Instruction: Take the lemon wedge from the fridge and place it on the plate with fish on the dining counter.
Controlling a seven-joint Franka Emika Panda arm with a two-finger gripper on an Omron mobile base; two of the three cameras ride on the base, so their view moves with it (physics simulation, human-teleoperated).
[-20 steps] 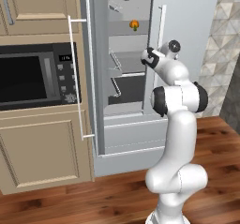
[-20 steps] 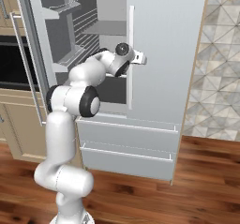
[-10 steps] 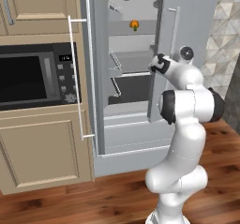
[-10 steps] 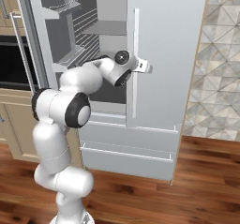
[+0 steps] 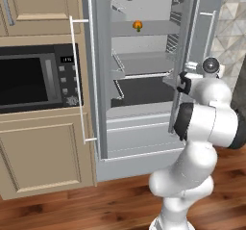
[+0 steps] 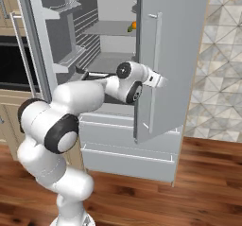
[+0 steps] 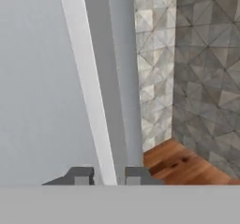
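The robot's two-finger hand (image 7: 107,176) sits with its dark finger tips either side of the long white vertical bar handle (image 7: 89,87) of the pale grey right-hand fridge door (image 6: 172,55), the gap between them narrow and the bar running up between; whether the pads actually press the bar I cannot tell. The likely trouble from here is a slip: the bar is smooth and thin, and if the door swings on its arc while the hand pulls straight, the tips could slide off or twist on it. The door stands partly open, and the bulky white arm (image 5: 206,123) is close by its edge, so a wider swing could crowd the arm. The task's thing, a small orange-yellow piece that is probably the lemon wedge (image 5: 137,25), rests on an upper grey shelf inside the tall fridge (image 5: 144,70), well apart from the hand. Beside the fridge are a black built-in microwave (image 5: 36,77) in beige cabinets, a grey patterned tile wall (image 6: 220,59), and a reddish wood floor (image 6: 198,182).
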